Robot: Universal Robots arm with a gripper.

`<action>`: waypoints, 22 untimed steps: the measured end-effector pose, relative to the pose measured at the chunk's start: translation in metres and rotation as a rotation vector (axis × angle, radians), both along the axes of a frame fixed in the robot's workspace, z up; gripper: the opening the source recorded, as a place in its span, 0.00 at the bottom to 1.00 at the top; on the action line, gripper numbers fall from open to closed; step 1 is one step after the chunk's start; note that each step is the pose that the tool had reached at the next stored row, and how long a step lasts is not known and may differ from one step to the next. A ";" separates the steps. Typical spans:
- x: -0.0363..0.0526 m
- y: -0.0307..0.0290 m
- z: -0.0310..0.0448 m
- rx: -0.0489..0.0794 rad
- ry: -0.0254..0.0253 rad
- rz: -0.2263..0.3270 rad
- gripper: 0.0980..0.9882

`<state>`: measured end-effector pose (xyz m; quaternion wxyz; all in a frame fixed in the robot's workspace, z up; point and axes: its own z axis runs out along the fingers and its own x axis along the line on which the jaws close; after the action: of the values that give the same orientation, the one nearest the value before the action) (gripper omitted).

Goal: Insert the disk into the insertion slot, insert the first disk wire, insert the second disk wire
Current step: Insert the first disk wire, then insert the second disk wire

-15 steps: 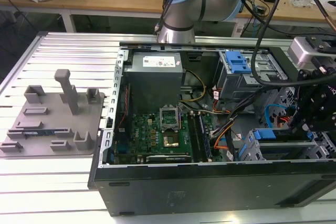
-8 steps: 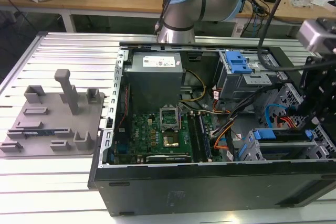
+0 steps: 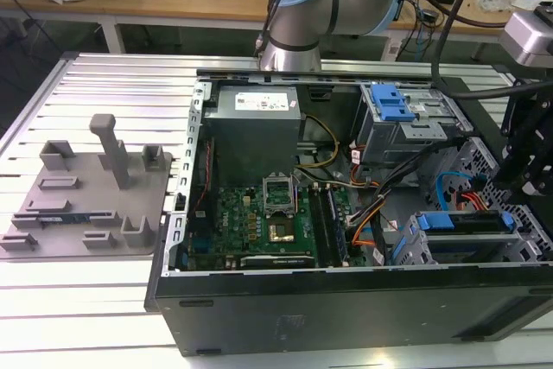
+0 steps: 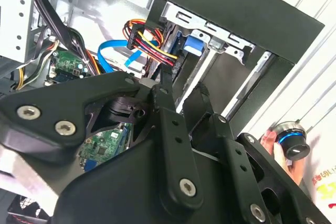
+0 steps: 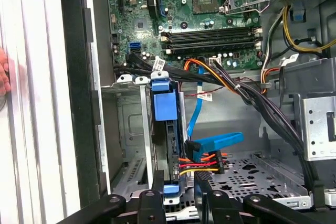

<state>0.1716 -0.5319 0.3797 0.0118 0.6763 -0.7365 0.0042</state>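
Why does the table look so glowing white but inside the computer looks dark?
Exterior view: light glares off the slatted table, bleaching it, while the computer case walls shade its inside. First wrist view: the table glares white too. Second wrist view: the black claw looms dark.

Bright light glares off the slatted table (image 3: 78, 308) at the exterior view's lower left, while the computer case (image 3: 346, 308) interior lies in shadow.

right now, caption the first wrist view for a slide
Gripper near the blue-framed disk sitting in the drive bay, cables beside it
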 end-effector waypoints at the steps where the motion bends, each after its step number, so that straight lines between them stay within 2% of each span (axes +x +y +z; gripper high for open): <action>1: 0.0000 0.0000 0.0000 0.000 0.0000 0.000 0.30; 11: 0.0000 0.0000 0.0000 -0.001 0.0000 0.000 0.30; 13: 0.0000 0.0028 0.0000 -0.004 0.0000 0.000 0.30; 15: 0.0001 0.0142 0.0001 -0.034 0.0012 0.000 0.30; 16: 0.0001 0.0181 -0.0001 -0.050 0.0029 0.000 0.30; 17: 0.0002 0.0271 0.0001 -0.114 0.0173 0.000 0.30; 18: 0.0001 0.0305 0.0000 -0.142 0.0270 0.001 0.30; 19: 0.0001 0.0332 0.0000 -0.158 0.0326 0.001 0.30; 20: 0.0001 0.0386 0.0000 -0.183 0.0397 0.001 0.30; 21: 0.0001 0.0459 0.0000 -0.223 0.0495 0.001 0.30; 22: 0.0001 0.0502 -0.0001 -0.249 0.0560 0.001 0.30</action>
<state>0.1717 -0.4817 0.3797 0.1161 0.6699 -0.7293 0.0766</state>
